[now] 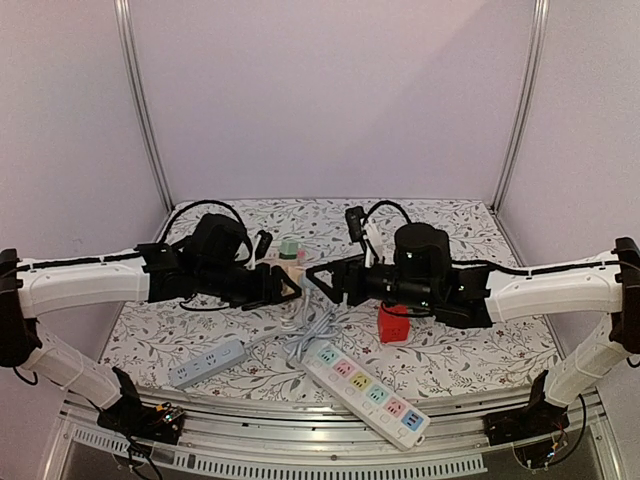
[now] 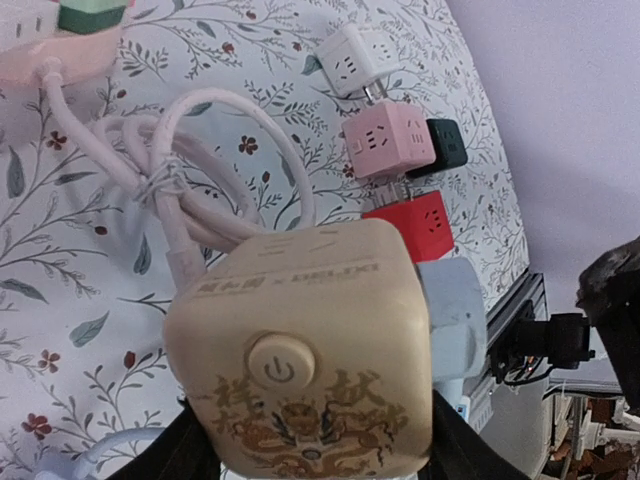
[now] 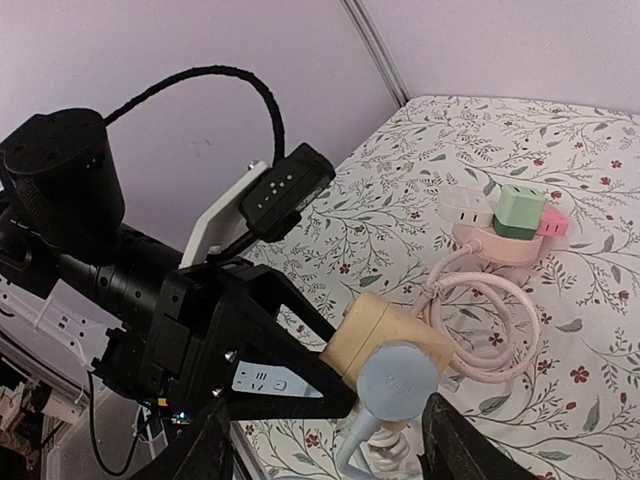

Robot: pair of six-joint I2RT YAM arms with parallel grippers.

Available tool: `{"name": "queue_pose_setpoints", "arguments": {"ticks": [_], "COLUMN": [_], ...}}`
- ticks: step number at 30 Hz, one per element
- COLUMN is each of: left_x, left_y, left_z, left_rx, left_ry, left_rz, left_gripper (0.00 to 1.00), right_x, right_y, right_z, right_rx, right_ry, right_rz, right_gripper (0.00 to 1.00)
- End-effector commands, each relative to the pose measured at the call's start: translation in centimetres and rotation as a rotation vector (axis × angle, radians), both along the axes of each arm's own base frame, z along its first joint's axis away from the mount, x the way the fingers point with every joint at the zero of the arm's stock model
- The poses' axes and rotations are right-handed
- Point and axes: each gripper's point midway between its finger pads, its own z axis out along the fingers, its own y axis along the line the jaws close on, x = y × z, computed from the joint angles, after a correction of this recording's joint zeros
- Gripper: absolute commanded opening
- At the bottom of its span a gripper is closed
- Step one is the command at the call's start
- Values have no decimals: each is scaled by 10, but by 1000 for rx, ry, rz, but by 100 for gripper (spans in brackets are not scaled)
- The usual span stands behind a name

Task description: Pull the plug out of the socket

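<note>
While the left gripper [image 2: 318, 455] is closed on a cream cube socket [image 2: 300, 330], with a finger pressed to each of two opposite faces, the right gripper [image 3: 330, 425] stands open. It has one finger on either side of the pale blue plug [image 3: 395, 380], with no contact visible.

- Plug: seated in a side face of the cube socket, between the two grippers, over the middle of the floral desk [image 1: 470, 350].
- Cube socket: round power button and gold dragon print on the face toward the left wrist camera.
- Cord [image 2: 190, 190]: pale pink, coiled and tied, just beyond the cube.
- Pink socket base [image 3: 500, 245]: farther back, carrying a green adaptor [image 3: 520, 208].
- Cube cluster: white cube [image 2: 352, 58], pink cube [image 2: 385, 137], dark green cube [image 2: 445, 143], red cube [image 2: 412, 222], close together.
- Near edge: white power strip [image 1: 370, 392] with coloured outlets; grey strip [image 1: 208, 363] to its left.
</note>
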Motion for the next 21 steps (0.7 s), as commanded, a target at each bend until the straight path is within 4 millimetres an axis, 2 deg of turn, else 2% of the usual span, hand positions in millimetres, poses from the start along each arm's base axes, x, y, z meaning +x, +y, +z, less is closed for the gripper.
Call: {"name": "queue_pose_setpoints", "arguments": {"ticks": [1, 6, 10, 16, 21], "left_x": [7, 14, 17, 22, 25], "left_y": [-8, -15, -21, -14, -5], "left_z": [24, 34, 41, 45, 43], "left_rx": [50, 74, 57, 43, 85], "left_ry": [-93, -157, -218, -353, -411], "left_rz": [-90, -138, -167, -157, -144], "left_gripper": [23, 23, 23, 23, 22], "right_x": [18, 19, 23, 37, 39], "right_y": [-7, -5, -7, -9, 6], "right_z": [-3, -21, -35, -43, -41], "right_rx": [-53, -65, -73, -47, -9], "right_ry": [21, 112, 181, 300, 381], "right_rz": [-106, -129, -168, -220, -200], "right_gripper": [66, 67, 72, 71, 68]}}
